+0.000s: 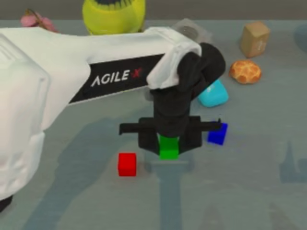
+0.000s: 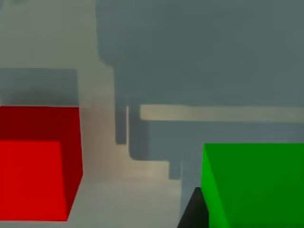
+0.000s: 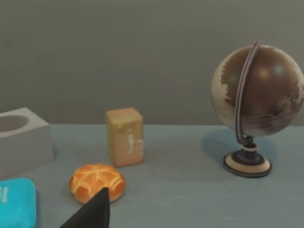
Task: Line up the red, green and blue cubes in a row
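My left arm reaches across the table, and its gripper (image 1: 168,143) is shut on the green cube (image 1: 168,147) near the table's middle. In the left wrist view one dark finger (image 2: 194,213) presses against the side of the green cube (image 2: 254,185). The red cube (image 1: 127,164) rests on the table to the left of the green one and slightly nearer the front, also visible as the red cube (image 2: 35,164). The blue cube (image 1: 218,133) sits just right of the gripper. My right arm is outside the top view; one finger (image 3: 95,211) shows, well off to the side.
At the back stand a yellow object (image 1: 113,14), a pink item (image 1: 36,20), a grey block with a hole (image 1: 192,31) and a tan block (image 1: 254,38). A bread roll (image 1: 245,72) and a cyan object (image 1: 213,94) lie behind the blue cube. A globe (image 3: 256,90) stands at the right.
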Robot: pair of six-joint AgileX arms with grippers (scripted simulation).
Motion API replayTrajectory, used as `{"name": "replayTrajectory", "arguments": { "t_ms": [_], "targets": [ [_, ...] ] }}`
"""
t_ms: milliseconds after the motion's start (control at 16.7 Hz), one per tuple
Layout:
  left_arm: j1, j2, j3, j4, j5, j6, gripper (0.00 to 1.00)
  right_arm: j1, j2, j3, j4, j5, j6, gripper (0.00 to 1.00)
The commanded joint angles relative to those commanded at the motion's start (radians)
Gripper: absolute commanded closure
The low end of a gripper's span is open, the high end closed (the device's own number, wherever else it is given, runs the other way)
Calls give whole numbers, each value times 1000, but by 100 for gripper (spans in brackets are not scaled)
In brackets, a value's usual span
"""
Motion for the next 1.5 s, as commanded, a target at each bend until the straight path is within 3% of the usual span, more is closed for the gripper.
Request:
{"name": "replayTrajectory", "arguments": {
  "t_ms": [420, 1200, 1500],
  "targets": [
    [0, 30, -68, 95, -1, 2, 100, 0, 0, 0, 0, 0, 0, 0],
    [0, 30, -68, 95, -1, 2, 2, 0, 0, 0, 0, 0, 0, 0],
    [0, 30, -68, 95, -1, 2, 0, 0, 0, 0, 0, 0, 0, 0]
  ]
}}
